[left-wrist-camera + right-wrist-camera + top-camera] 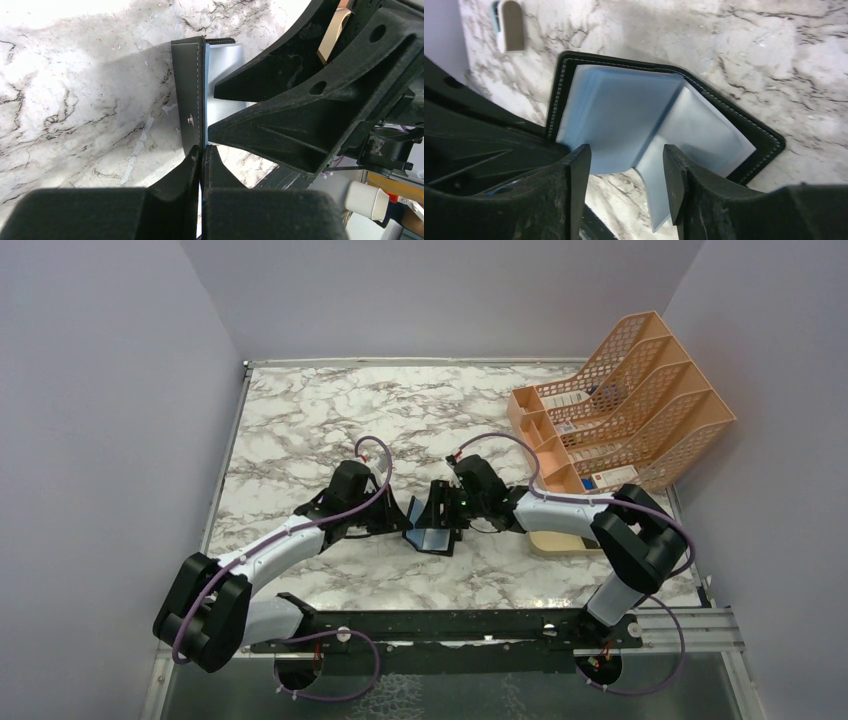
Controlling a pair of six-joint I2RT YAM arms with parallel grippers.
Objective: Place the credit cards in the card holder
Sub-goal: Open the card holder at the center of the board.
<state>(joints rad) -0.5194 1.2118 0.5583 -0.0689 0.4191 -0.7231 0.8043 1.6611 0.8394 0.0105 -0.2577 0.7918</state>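
While the left gripper was clenched on the raised flap of the card holder, the right gripper stood released, astride the pale blue plastic sleeves just ahead of it inside the holder; spreading them open seemed the step in hand

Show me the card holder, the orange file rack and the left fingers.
card holder [756, 134], right wrist view, black stitched cover edge.
orange file rack [650, 405], top view, mesh side wall.
left fingers [187, 175], left wrist view, the left-hand fingertip.
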